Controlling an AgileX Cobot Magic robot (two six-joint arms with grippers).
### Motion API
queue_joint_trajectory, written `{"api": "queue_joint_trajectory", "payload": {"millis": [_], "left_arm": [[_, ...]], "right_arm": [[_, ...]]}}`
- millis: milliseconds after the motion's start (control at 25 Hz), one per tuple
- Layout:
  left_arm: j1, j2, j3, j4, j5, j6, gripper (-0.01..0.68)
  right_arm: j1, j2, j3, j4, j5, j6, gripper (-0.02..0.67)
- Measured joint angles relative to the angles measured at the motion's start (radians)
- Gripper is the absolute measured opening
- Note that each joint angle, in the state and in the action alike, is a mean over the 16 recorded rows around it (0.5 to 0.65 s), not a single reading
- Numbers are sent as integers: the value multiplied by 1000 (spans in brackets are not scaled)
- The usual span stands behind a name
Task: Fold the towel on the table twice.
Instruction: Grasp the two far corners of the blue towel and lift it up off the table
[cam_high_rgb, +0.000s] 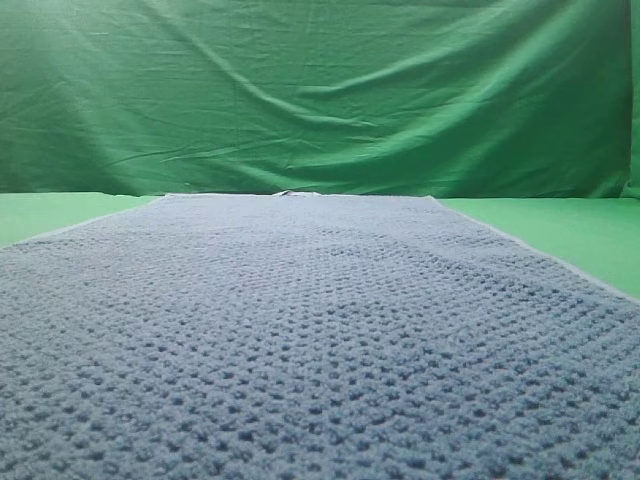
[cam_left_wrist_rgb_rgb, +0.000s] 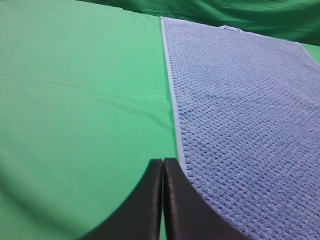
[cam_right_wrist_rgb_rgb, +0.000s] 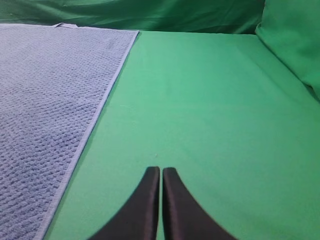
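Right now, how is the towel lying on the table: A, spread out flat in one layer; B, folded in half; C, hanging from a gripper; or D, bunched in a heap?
A: the towel lies flat and unfolded on the table, both grippers closed beside it.

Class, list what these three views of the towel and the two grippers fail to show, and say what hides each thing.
1. The towel's near edge: cut off by the bottom of the high view and of the right wrist view; the left wrist view shows only part of it.
2. The arms: absent from the high view.
3. The left gripper and right gripper: only closed fingertips show; the frame bottoms cut off the rest.
4. The small tab at the towel's far edge: too small to identify.
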Motion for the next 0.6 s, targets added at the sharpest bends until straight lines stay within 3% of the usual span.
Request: {"api": "queue_joint_trajectory", "payload": {"millis": [600], "left_arm": [[0,0,0,0,0,0,0]], "right_arm": [[0,0,0,0,0,0,0]]}}
